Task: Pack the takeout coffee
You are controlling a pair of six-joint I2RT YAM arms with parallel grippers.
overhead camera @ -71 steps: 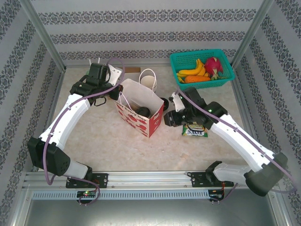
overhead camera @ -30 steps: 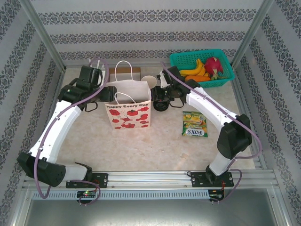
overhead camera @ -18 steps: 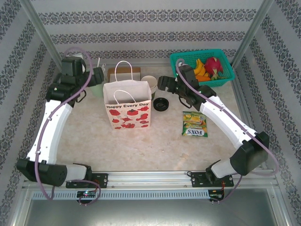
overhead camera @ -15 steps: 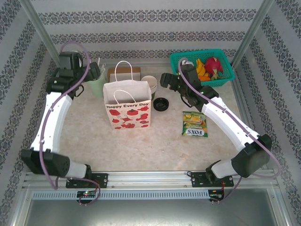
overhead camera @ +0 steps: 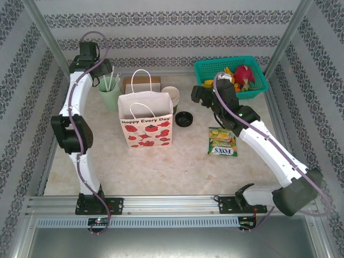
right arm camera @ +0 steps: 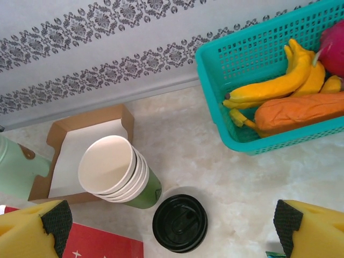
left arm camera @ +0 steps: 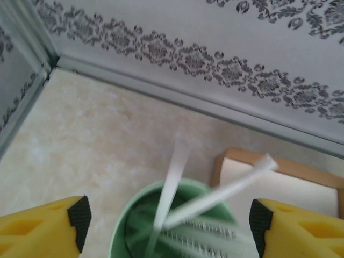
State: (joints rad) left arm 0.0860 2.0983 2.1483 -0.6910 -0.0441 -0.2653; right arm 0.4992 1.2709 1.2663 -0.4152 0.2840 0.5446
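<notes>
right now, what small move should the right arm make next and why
Probably draw the open right gripper back: only a black lid lies between the jaws in the wrist view, beside the bag.

Snack packet lies near teal fruit basket.

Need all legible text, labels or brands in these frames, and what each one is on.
"Happy Every Day": in red letters on the front of the paper bag.
"FOXS": on the green snack packet. The smaller print on it is too small to read.
Black lid: no marking on it can be read.
</notes>
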